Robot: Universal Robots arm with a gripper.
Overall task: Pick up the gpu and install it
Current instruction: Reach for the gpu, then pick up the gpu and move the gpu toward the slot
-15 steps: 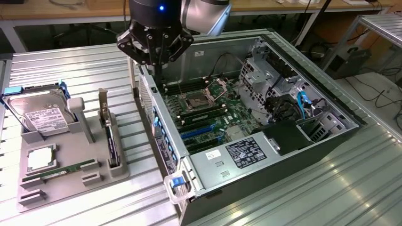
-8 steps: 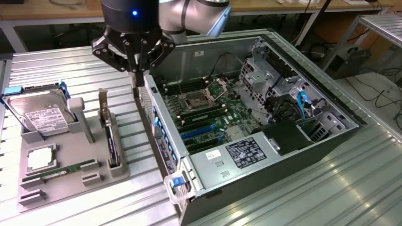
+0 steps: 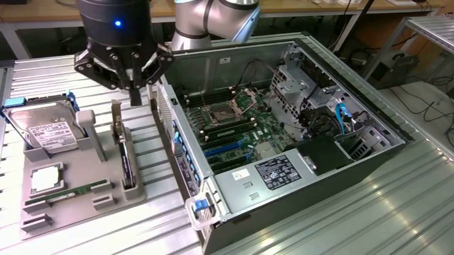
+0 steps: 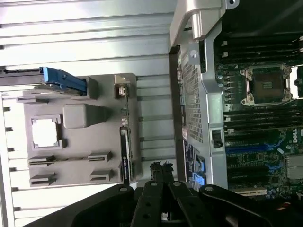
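The gpu (image 3: pixel 125 156) is a thin dark card standing on edge in a slot of the grey parts tray (image 3: pixel 106 210), its silver bracket at the far end. In the wrist view the gpu (image 4: pixel 123 158) shows edge-on as a narrow dark strip on the tray (image 4: pixel 75 101). My gripper (image 3: pixel 135 99) hangs above the bracket end of the card, between the tray and the computer case. Its two black fingers are pressed together with nothing between them. The gripper (image 4: pixel 161 166) sits a little to the case side of the card and does not touch it.
An open computer case (image 3: pixel 369 159) lies at the exterior view's right, its motherboard (image 3: pixel 241 125) with blue slots (image 3: pixel 225 147) exposed. On the tray are a silver hard drive (image 3: pixel 44 132), a processor chip (image 3: pixel 44 179) and a green memory stick (image 3: pixel 69 192). The case wall (image 4: pixel 194 94) runs beside the tray.
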